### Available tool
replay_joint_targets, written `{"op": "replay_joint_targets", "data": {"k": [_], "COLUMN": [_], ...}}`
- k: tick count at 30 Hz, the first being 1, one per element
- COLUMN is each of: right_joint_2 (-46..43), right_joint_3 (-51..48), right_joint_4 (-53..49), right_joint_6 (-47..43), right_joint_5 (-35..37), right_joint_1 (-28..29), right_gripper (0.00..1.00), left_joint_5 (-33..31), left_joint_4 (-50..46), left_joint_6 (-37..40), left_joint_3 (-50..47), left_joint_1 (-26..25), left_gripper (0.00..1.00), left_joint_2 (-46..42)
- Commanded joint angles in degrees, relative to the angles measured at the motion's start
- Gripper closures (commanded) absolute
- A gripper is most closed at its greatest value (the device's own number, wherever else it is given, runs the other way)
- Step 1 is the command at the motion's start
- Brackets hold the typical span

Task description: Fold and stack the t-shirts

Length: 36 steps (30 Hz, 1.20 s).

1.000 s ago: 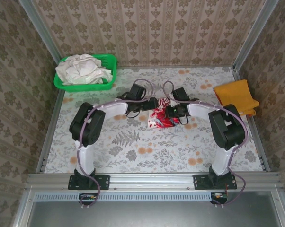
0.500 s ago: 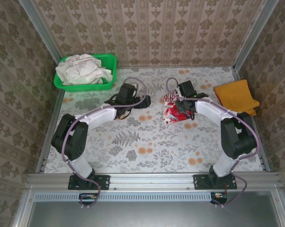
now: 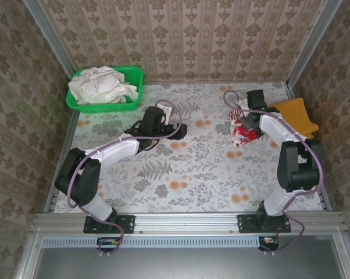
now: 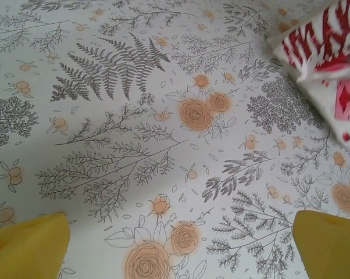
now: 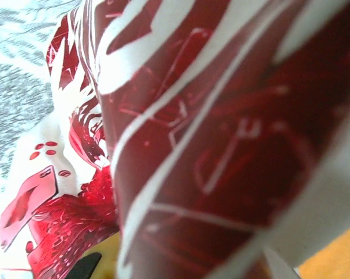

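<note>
My right pincer (image 3: pixel 243 120) is clenched on the printed t-shirt (image 3: pixel 242 132), the red-and-white one. It hangs bunched directly beneath my grip, its lower end down at the flowered table (image 3: pixel 181 174) (whether it rests there or only brushes it, I cannot tell). In my right wrist view the red print is pressed right up against the camera, too close to make out any fold. The orange t-shirt (image 3: pixel 294 113) lies folded flat just beside this pincer, on its outer, right-hand side.

My left pincer (image 3: pixel 176 128) is released. Its yellow fingertips (image 4: pixel 29 247) stand wide apart over bare tablecloth with nothing between them. A corner of the printed cloth lies ahead of this pincer and off to its right, apart from both fingers. The off-white t-shirts (image 3: pixel 102 86) sit heaped in the green basket (image 3: pixel 134 72), well away from my left pincer, beyond it and to its left.
</note>
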Motion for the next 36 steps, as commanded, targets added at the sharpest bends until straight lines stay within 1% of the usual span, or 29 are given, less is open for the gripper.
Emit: {"op": "replay_joint_targets", "data": {"k": [1,5,12,14,22,26,31,36], "right_joint_2": [0.49,0.70,1.13,1.26,2.87,4.64,5.36,7.30], "right_joint_3": [3.67,6.13,11.79,13.48,17.09,20.01,20.09,19.91], "right_joint_4": [-1.89,-3.11,-5.21,-7.52,-8.75,-10.95,-14.47,-16.08], "right_joint_6": [-5.52,-8.01,-12.17,-13.50,-15.31,-15.65,-17.07,-18.41], "right_joint_5": [0.44,0.05,-0.59,-0.52,-1.65,-1.08,-4.51,-4.60], "right_joint_1": [-2.62,-4.96,-7.19,-7.80,-9.83,-10.88,-11.43,-11.40], "right_gripper": [1.00,1.00,1.00,1.00,1.00,1.00,1.00,1.00], "left_joint_5": [0.62,0.73,0.55,0.44,0.70,1.05,1.22,1.80], "left_joint_4": [0.54,0.37,0.52,0.88,1.75,1.64,1.79,2.12], "left_joint_6": [3.00,3.84,4.57,4.66,4.67,4.75,4.53,4.06], "left_joint_3": [-1.59,-1.69,-1.01,-1.42,-2.84,-2.77,-2.69,-2.72], "left_joint_1": [-0.03,-0.09,0.18,0.25,0.96,1.44,1.91,2.21], "left_gripper": [0.00,0.00,0.00,0.00,0.00,0.00,0.00,0.00], "left_joint_2": [-1.70,-1.85,-1.41,-1.43,-1.58,-1.70,-1.51,-1.00]}}
